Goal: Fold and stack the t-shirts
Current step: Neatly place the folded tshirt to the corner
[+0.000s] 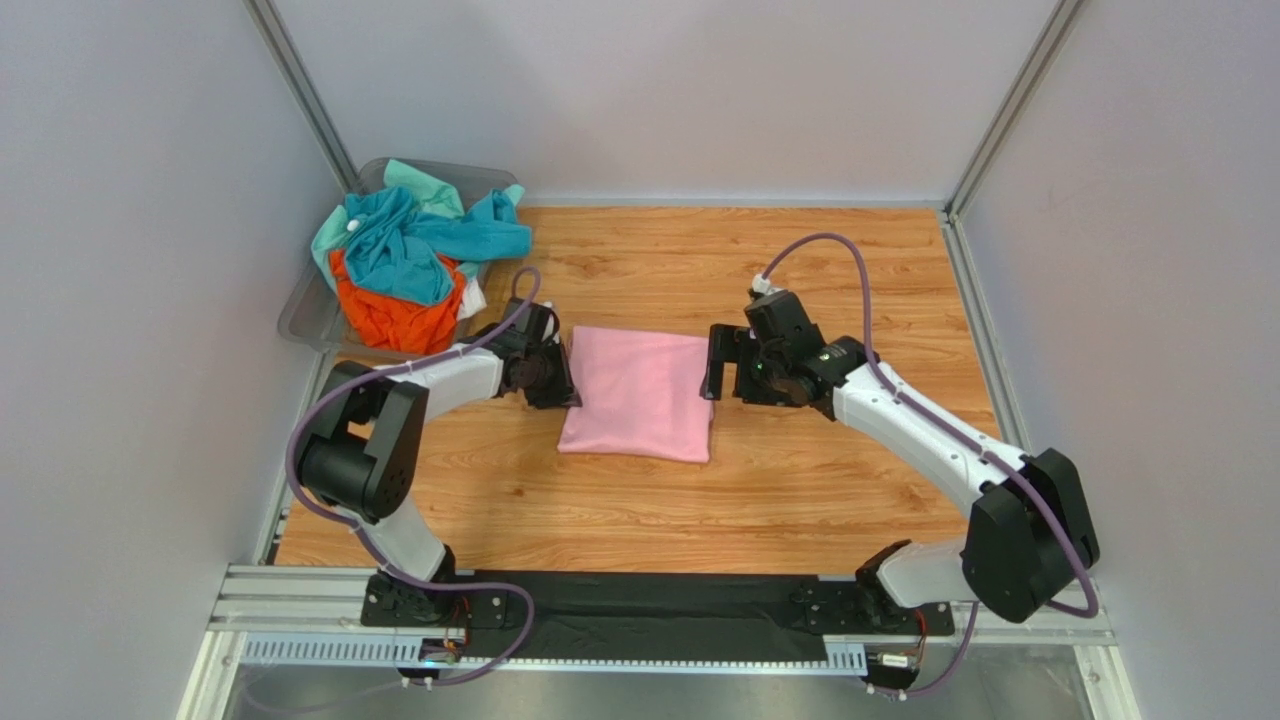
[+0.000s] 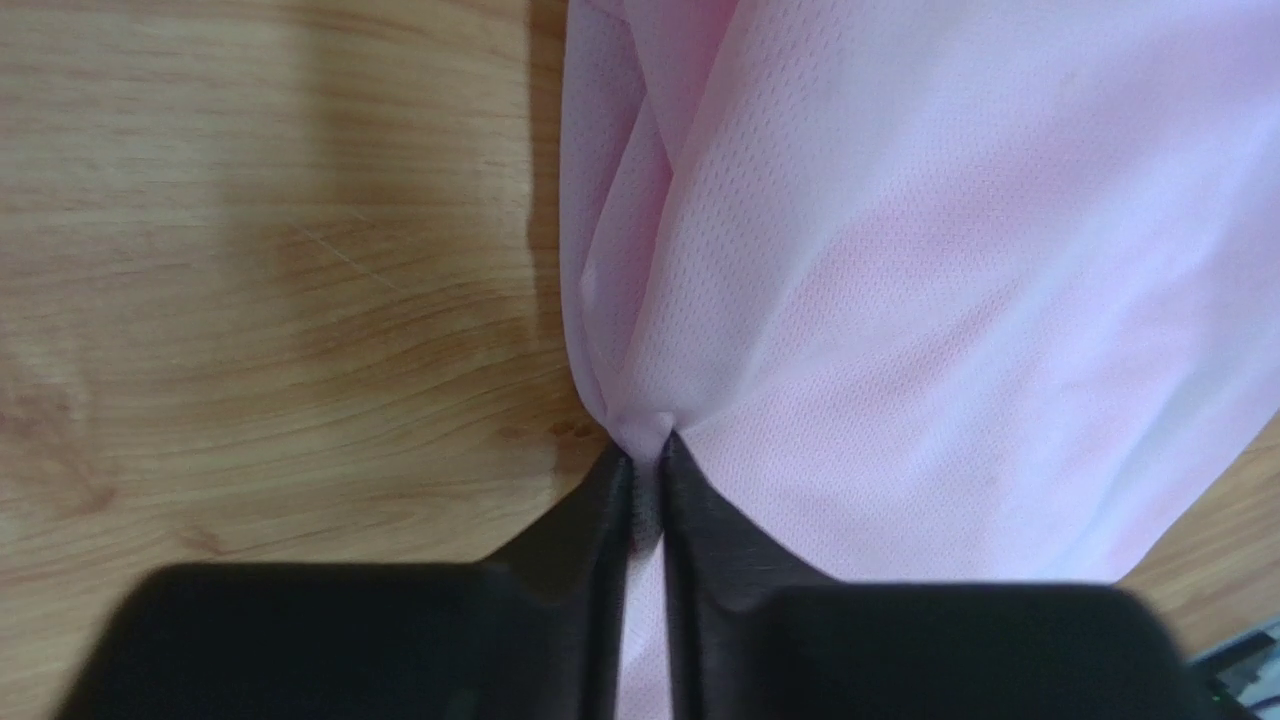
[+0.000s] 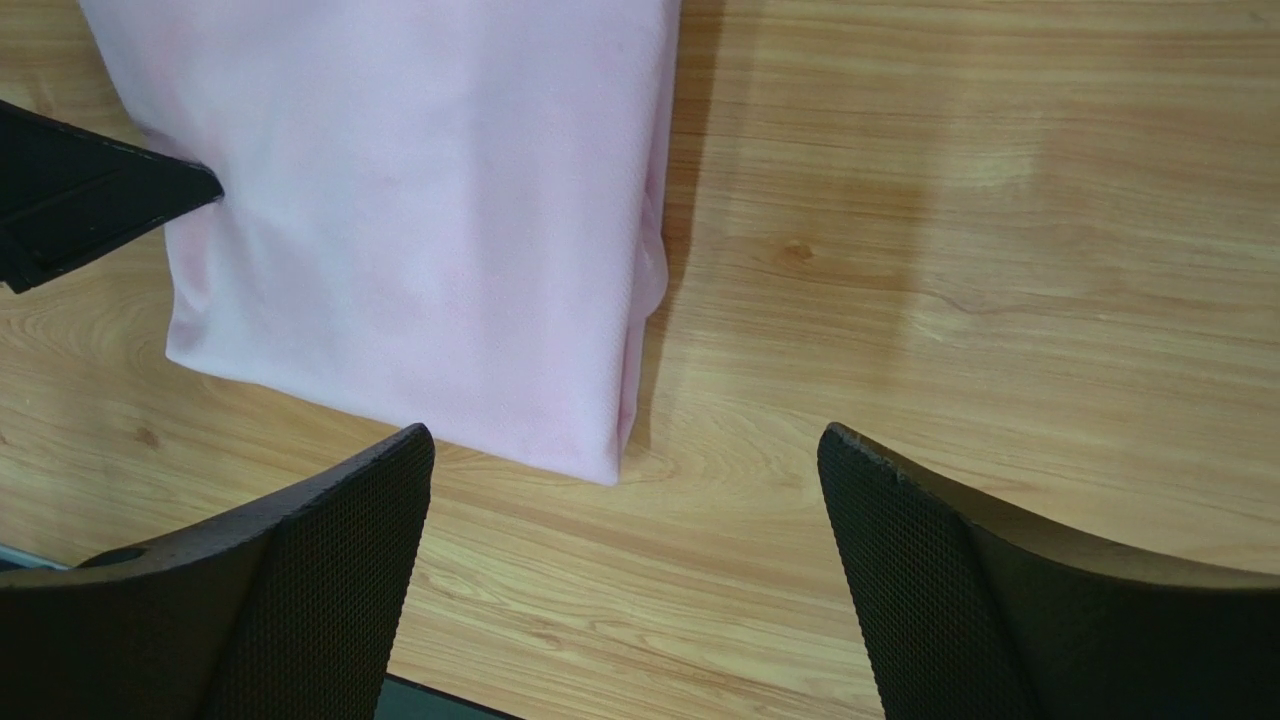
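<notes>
Pressed together at the front of its wrist view, the left tool (image 2: pixel 643 465) pinched a small pucker on the left edge of the pink shirt (image 1: pixel 639 393). Cloth gathered there into soft creases that fanned away from the tips. Opposite, at the shirt's right edge, the right tool (image 3: pixel 619 438) stood spread wide and held nothing, with one folded corner lying between its textured black pads (image 3: pixel 301 570). That shirt lay folded into a neat, slightly tapered rectangle, flat on the wood-grain worktop (image 1: pixel 842 495). Its fabric was a thin, fine mesh knit with a matte look. I judged it light, limp and prone to letting its layers slide apart. A hold should therefore bite through every layer at an edge or corner, both sides together, not at the middle. Beyond the shirt's far-left corner, a clear plastic bin (image 1: pixel 301 318) held a crumpled heap of teal and orange shirts (image 1: pixel 398 263).
</notes>
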Controlling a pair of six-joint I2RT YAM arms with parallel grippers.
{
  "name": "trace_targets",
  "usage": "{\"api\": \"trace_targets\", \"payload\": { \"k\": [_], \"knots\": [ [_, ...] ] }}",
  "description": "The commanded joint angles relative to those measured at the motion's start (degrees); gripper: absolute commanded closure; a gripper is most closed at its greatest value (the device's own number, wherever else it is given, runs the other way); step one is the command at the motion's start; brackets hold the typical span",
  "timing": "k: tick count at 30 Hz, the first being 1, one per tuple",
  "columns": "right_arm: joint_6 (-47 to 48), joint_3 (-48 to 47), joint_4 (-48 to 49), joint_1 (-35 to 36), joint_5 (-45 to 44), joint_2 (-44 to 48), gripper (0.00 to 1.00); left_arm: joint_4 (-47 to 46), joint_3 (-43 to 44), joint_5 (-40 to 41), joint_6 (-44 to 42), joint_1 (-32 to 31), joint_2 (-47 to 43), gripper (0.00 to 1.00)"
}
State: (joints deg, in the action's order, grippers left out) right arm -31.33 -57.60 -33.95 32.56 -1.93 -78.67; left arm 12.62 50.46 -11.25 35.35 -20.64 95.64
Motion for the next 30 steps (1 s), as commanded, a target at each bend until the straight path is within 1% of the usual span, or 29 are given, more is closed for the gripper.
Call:
{"api": "trace_targets", "payload": {
  "k": [1, 3, 4, 6, 9, 10, 12, 13, 16, 17, 19, 20, 21, 23, 24, 27, 29, 30],
  "knots": [
    [2.5, 2.22, 0.03, -1.53, -1.41, 3.78, 0.0, 4.59, 2.01, 4.89, -1.51, -2.9, 1.48, 0.89],
    [3.55, 3.02, -0.15, -2.49, -1.32, 5.02, 0.0, 8.36, 2.45, 7.19, -1.43, -3.17, 1.14, 0.98],
    [3.82, 3.89, 0.03, -2.76, -1.32, 6.07, 0.0, 9.34, 2.11, 9.81, -1.17, -3.17, 0.87, 1.0],
    [5.04, 4.6, 0.12, -3.64, -1.32, 7.47, 0.0, 13.2, 1.75, 13.33, -1.16, -3.18, -0.36, 1.0],
    [6.45, 6.01, 0.03, -5.04, -0.44, 8.8, 0.0, 16.2, 0.52, 17.38, -1.52, -3.09, -3.25, 1.0],
    [6.72, 6.62, 0.2, -5.66, 0.08, 8.97, 0.0, 17.42, 0.43, 20.62, -1.17, -2.91, -3.96, 1.0],
    [7.6, 7.24, 0.29, -7.33, 1.06, 9.68, 0.0, 21.38, 0.52, 23.97, -0.99, -2.65, -5.89, 1.0],
    [8.47, 7.59, 0.47, -7.68, 3.23, 9.77, 0.0, 22.35, 0.52, 26.77, -1.16, -2.13, -6.42, 1.0],
    [9.09, 8.65, 0.73, -10.22, 4.48, 9.94, 0.0, 26.3, -0.18, 31.28, -0.38, -0.02, -8.44, 1.0],
    [9.18, 9.0, 0.82, -10.58, 5.27, 9.94, 0.0, 26.66, -0.44, 32.33, 0.15, 0.51, -9.67, 1.0],
    [9.1, 9.18, 1.69, -11.2, 6.41, 9.42, 0.0, 26.32, -1.49, 37.06, 0.33, 1.39, -10.9, 1.0],
    [9.1, 9.0, 1.7, -11.72, 7.63, 9.16, 0.0, 27.53, -1.24, 37.78, 0.77, 2.09, -12.04, 1.0],
    [9.01, 8.91, 1.79, -11.9, 8.17, 8.54, 0.0, 27.63, -1.24, 37.53, -0.27, 3.75, -12.83, 1.0],
    [9.1, 9.0, 2.05, -11.99, 9.58, 8.01, 0.0, 28.33, -0.97, 39.53, -3.61, 4.64, -15.64, 1.0],
    [9.1, 9.17, 2.49, -12.08, 9.75, 8.01, 0.0, 28.25, -1.76, 43.72, -5.28, 4.91, -16.79, 1.0],
    [9.09, 9.61, 2.67, -12.16, 9.93, 8.01, 0.0, 26.58, -3.34, 47.71, -7.66, 7.1, -19.87, 1.0],
    [9.09, 9.79, 2.58, -12.6, 9.84, 8.18, 0.0, 22.73, -4.84, 45.97, -9.42, 9.03, -21.1, 1.0],
    [9.18, 9.79, 2.49, -12.6, 9.84, 8.19, 0.0, 21.58, -5.36, 44.83, -9.95, 11.13, -21.36, 1.0]
  ]
}}
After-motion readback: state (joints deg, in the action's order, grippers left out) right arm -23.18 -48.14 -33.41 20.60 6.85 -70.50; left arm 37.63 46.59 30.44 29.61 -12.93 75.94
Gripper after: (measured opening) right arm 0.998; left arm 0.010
